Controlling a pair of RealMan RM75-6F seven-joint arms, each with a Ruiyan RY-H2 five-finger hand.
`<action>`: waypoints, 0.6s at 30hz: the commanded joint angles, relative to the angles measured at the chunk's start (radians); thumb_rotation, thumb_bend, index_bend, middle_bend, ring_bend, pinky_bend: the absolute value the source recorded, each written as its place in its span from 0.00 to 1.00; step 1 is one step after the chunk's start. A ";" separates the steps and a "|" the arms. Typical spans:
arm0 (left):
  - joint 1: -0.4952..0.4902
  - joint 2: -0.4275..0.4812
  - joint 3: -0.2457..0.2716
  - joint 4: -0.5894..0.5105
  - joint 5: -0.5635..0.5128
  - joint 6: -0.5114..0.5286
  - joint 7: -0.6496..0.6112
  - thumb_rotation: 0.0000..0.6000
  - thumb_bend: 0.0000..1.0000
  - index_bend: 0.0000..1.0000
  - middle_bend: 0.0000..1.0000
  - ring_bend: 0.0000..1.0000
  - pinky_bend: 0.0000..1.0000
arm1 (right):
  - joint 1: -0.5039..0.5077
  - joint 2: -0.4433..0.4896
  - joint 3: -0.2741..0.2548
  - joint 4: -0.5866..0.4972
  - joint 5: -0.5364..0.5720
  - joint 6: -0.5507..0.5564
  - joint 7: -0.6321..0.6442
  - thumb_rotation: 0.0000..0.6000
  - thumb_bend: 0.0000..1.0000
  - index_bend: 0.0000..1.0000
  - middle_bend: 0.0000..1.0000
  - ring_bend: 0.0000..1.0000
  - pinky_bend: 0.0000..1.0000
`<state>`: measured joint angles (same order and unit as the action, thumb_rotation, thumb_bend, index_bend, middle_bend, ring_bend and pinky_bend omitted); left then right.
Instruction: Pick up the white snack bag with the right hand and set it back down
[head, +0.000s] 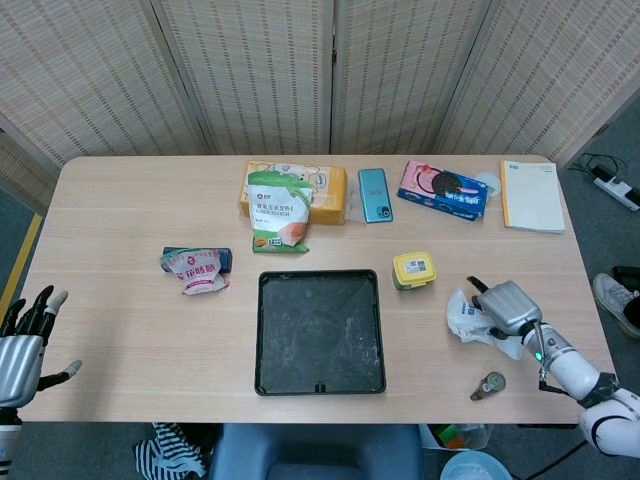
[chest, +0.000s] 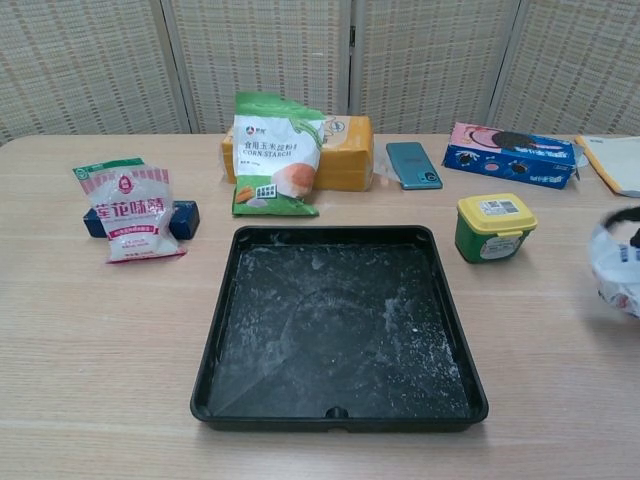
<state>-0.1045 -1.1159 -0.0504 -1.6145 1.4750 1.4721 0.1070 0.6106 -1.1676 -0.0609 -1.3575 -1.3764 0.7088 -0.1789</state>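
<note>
Head view: right hand (head: 508, 308) clasped the white snack bag (head: 466, 317) at the table's right side, right of the black tray (head: 320, 330) and below the yellow-lidded tub (head: 413, 269).
Chest view: bag (chest: 614, 266) at the right frame edge; could not tell whether it touched the table.
Left hand: (head: 22, 340) at the near-left table corner, fingers apart, holding nothing.
Risk, slip: grasp appeared to cover only the bag's right part; the crinkly film could slide out on release or lift.
Risk, clutter: a small round object (head: 489, 384) lay nearby; a careless set-down could nudge it.
Risk, snag: fingers might drag the bag on withdrawal.
</note>
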 joint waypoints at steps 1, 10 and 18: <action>0.001 0.000 0.000 0.000 0.001 0.002 -0.001 1.00 0.18 0.00 0.00 0.21 0.10 | -0.005 0.015 0.007 -0.037 0.051 0.001 -0.061 1.00 0.27 0.00 0.00 0.42 0.77; 0.001 0.000 0.000 0.001 0.002 0.004 -0.003 1.00 0.18 0.00 0.00 0.21 0.10 | -0.031 0.059 0.024 -0.113 0.073 0.079 -0.096 1.00 0.26 0.00 0.00 0.07 0.27; 0.001 0.000 -0.002 0.002 -0.001 0.004 -0.002 1.00 0.18 0.00 0.00 0.22 0.10 | -0.122 0.154 0.042 -0.232 -0.026 0.306 -0.006 1.00 0.23 0.00 0.00 0.00 0.08</action>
<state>-0.1038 -1.1160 -0.0522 -1.6124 1.4736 1.4760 0.1048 0.5308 -1.0510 -0.0275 -1.5448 -1.3569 0.9321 -0.2284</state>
